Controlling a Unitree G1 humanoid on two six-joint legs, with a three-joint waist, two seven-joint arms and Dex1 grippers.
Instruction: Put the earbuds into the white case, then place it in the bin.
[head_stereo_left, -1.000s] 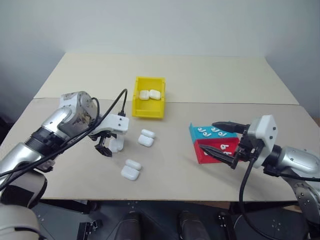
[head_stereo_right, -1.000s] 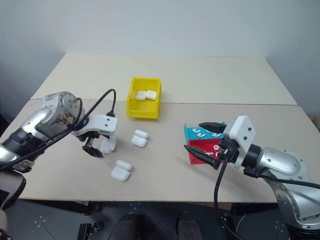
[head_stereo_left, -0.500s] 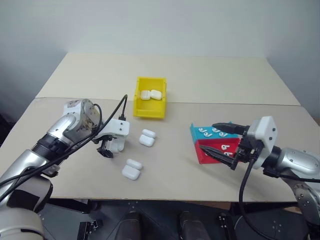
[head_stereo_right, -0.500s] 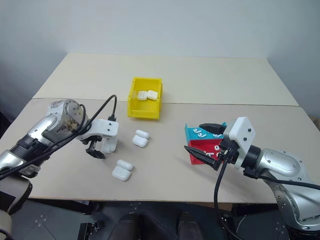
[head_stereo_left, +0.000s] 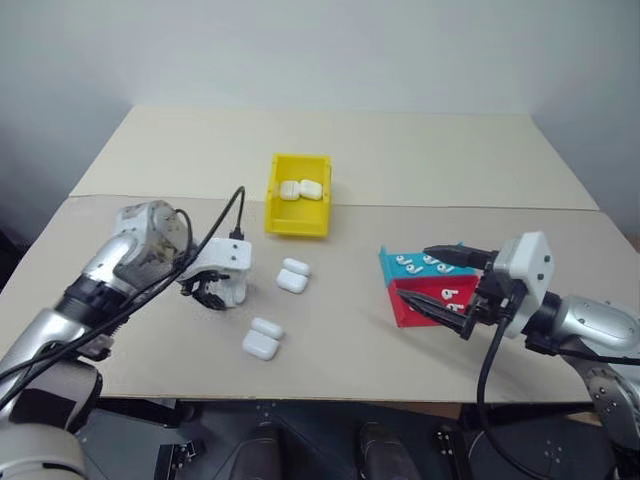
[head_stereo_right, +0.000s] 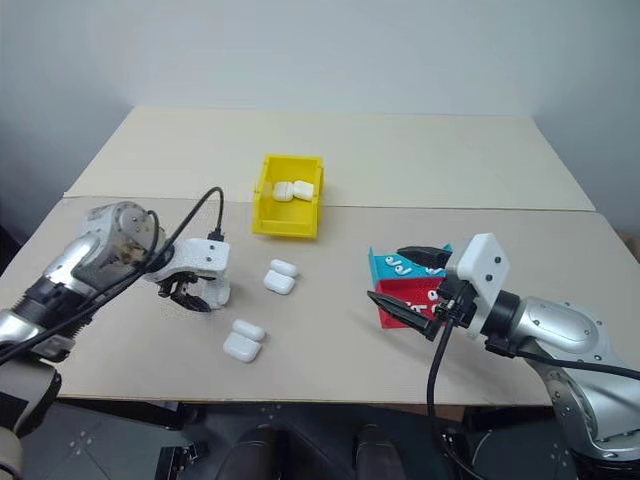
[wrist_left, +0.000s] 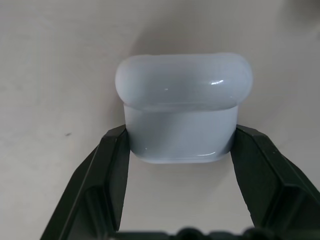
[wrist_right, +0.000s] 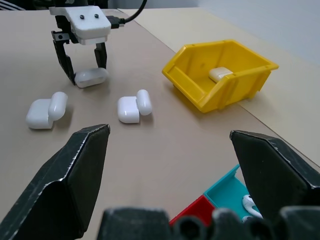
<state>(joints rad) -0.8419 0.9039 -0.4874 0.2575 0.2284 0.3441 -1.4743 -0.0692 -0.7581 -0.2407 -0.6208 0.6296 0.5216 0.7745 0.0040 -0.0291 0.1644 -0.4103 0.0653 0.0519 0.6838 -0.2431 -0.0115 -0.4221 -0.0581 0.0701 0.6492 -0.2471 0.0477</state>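
Note:
An open white case (wrist_left: 182, 107) lies on the table, and my left gripper (head_stereo_left: 208, 294) points down with its black fingers (wrist_left: 112, 165) pressed against both sides of it. The same grip appears in the right wrist view, on the case (wrist_right: 91, 76). Tiny white earbuds (head_stereo_left: 408, 262) lie in a teal tray, and more earbuds (head_stereo_left: 447, 294) in the red tray beside it. My right gripper (head_stereo_left: 420, 274) hangs open and level just over those trays. The yellow bin (head_stereo_left: 297, 216) stands at mid-table with two closed cases (head_stereo_left: 300, 189) inside.
Two open white cases lie loose on the table, one (head_stereo_left: 293, 275) near the bin's front, the other (head_stereo_left: 262, 339) closer to the front edge. The teal tray (head_stereo_left: 384, 266) and red tray (head_stereo_left: 404, 306) sit tilted on the right side.
My left gripper has tipped downward and its fingers have closed in on the white case. The right arm has stayed still.

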